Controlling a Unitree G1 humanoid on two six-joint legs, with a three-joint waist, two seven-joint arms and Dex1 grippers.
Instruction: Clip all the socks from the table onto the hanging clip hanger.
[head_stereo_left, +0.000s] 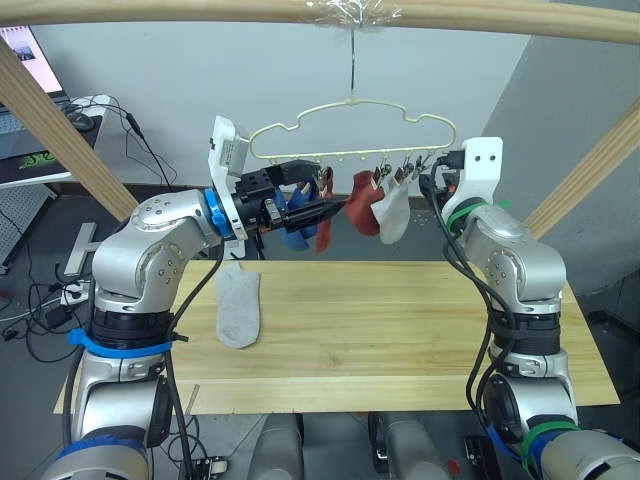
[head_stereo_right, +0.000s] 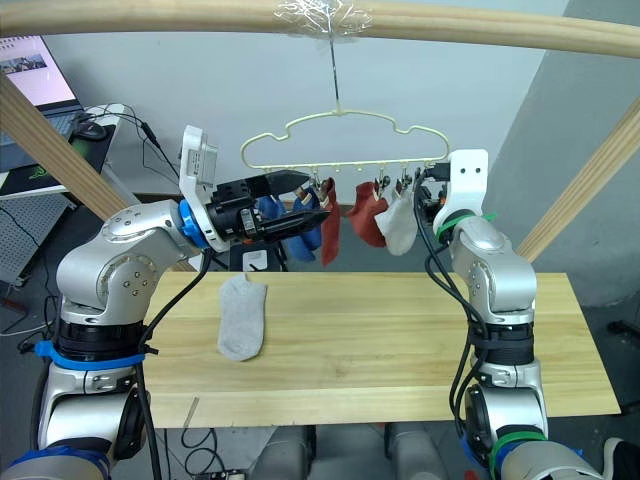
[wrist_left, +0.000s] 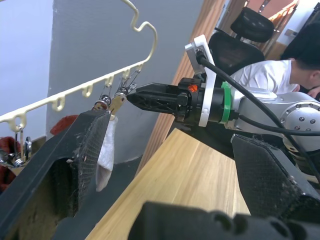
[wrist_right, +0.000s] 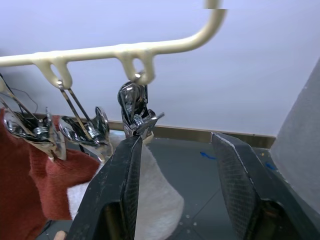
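Socks first, from the head camera: five hang in the upper middle of the frame on the clip hanger (head_stereo_left: 352, 130), which dangles from a wooden pole (head_stereo_left: 200, 10) across the top. I count two blue socks (head_stereo_left: 294, 225), two rust red socks (head_stereo_left: 362, 210) and one pale grey hanging sock (head_stereo_left: 395, 215). One more grey sock (head_stereo_left: 239, 305) lies flat at centre left on the table (head_stereo_left: 400, 330), touched by nothing. That makes six, with one left to clip.

The left gripper (head_stereo_left: 318, 195) reaches in from the left among the blue and red socks, fingers parted, with nothing that I can see between them. The right gripper (head_stereo_right: 428, 190) sits at the hanger's right end, just beside the pale sock.

In the left wrist view, the left fingers (wrist_left: 75, 150) stand wide apart and bare. Across the middle of that frame the right gripper (wrist_left: 131, 97) comes to a point at the clips; from there I cannot tell its spread. A person (wrist_left: 280, 70) sits in the upper right.

In the right wrist view, the right fingers (wrist_right: 125, 190) are spread, one pad just below the end clip (wrist_right: 135, 112), which looks empty.

My judgement: to do this well, fetch the table sock by its cuff, steady the hanger, and open that last clip fully before feeding the fabric in.
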